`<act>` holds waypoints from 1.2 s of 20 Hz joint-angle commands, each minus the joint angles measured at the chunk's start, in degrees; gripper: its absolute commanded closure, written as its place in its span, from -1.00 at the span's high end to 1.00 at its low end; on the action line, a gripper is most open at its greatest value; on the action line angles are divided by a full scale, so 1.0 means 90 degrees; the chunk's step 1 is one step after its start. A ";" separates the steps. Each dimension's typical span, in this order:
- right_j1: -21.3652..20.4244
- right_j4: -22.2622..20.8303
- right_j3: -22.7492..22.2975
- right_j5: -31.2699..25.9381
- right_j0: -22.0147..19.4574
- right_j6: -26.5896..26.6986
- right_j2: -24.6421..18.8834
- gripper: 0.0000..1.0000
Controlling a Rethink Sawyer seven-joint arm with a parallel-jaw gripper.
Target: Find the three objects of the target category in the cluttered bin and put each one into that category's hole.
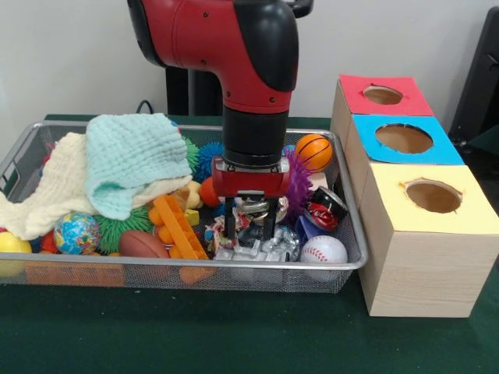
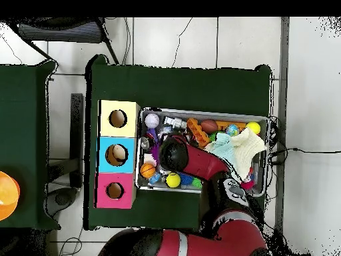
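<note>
The wire bin fills the left and middle of the front view, its long axis running left to right across the frame, crowded with toys. The gripper reaches down into its lower middle part, fingers wide open and straddling a heap of small silvery and dark pieces; whether it has hold of any of them I cannot tell. Just right of it lie a baseball at the lower rim and a small basketball further up. A brown football lies lower left, long axis left to right, beside a globe ball. Pale cloths cover the upper left. Right of the bin stand three boxes with round holes: red, blue, yellow.
</note>
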State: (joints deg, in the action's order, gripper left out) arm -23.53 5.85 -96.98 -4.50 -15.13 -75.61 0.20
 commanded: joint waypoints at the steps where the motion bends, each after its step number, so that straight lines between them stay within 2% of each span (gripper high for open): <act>1: 0.0241 0.0064 -0.0321 -0.2360 0.0294 -0.0947 0.0284 1.00; 3: 0.0157 0.0023 -0.0191 -0.3037 0.0431 -0.0936 0.0469 1.00; 7: -0.0066 -0.0045 -0.0138 -0.3430 0.0563 -0.1020 0.0651 1.00; 10: -0.0141 -0.0041 -0.0190 -0.3383 0.0555 -0.1080 0.0639 1.00; 14: -0.0162 -0.0015 -0.0391 -0.2983 0.0400 -0.1071 0.0444 1.00; 16: -0.0223 -0.0018 -0.0594 -0.2361 0.0135 -0.0958 0.0133 1.00; 19: -0.0234 -0.0230 -0.1121 -0.0851 -0.0643 -0.0748 -0.0802 1.00; 21: -0.0244 -0.0552 -0.1305 -0.0002 -0.0969 -0.0829 -0.1179 1.00; 24: -0.0184 -0.0960 -0.1379 0.0828 -0.1251 -0.1037 -0.1520 1.00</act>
State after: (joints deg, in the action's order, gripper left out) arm -27.47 3.80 -101.35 -10.12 -20.82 -75.61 -1.76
